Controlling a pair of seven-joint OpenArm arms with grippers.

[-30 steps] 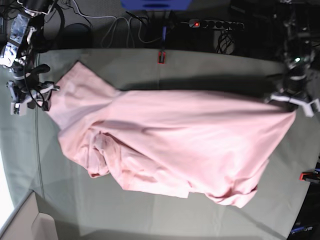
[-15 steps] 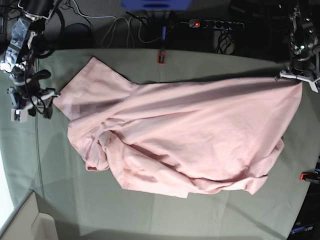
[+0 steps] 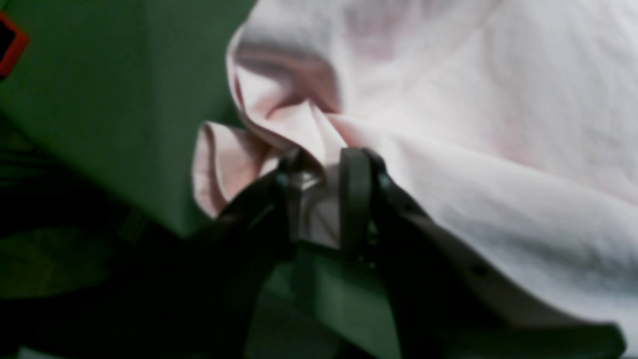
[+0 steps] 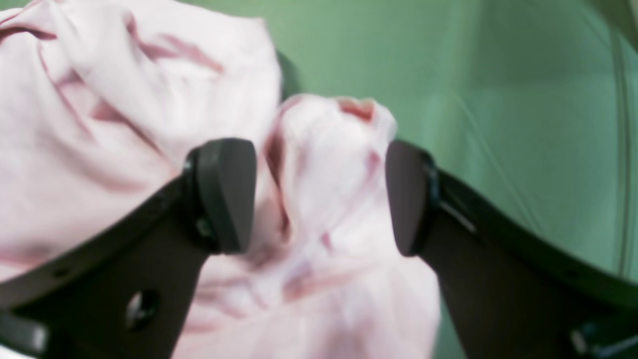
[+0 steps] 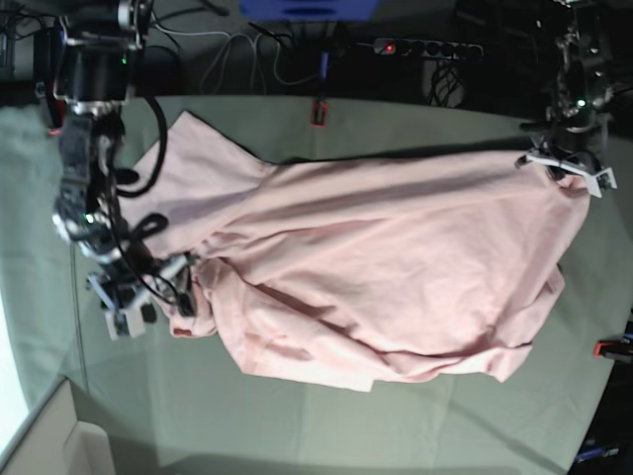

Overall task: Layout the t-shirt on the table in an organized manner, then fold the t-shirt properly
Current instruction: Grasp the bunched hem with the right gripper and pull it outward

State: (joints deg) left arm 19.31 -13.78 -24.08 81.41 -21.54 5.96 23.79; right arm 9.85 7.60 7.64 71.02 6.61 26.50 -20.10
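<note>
**Shirt spread across table, one claw at each end**

One t-shirt [image 5: 396, 277], pale pink, plain side up, lies crumpled but mostly spread over the middle of the table [image 5: 297, 426]. No lettering shows. It runs nearly the full width between the two arms, with bunched folds at the end near the right arm.

Right gripper [image 4: 319, 197]: sits at the bunched end of the shirt, low on the base view's left side [image 5: 148, 297]. Jaws stand wide apart. A lump of pink cloth rises between the two black pads [image 4: 224, 194], but there is a gap on each side of it; the pads do not pinch it. Nothing gripped.

Left gripper [image 3: 324, 199]: at the opposite corner of the shirt, by the far edge of the table [image 5: 569, 168]. Jaws nearly together, only a narrow slot between them, and a fold of the shirt's corner runs into that slot. Wrist picture is blurred; I cannot tell whether the cloth is actually clamped or just lying loose there.

Count: one shirt, one table, two grippers. Two red clamps [image 5: 318, 112] visible at the table edges, the other on the side [image 5: 608, 348].
</note>
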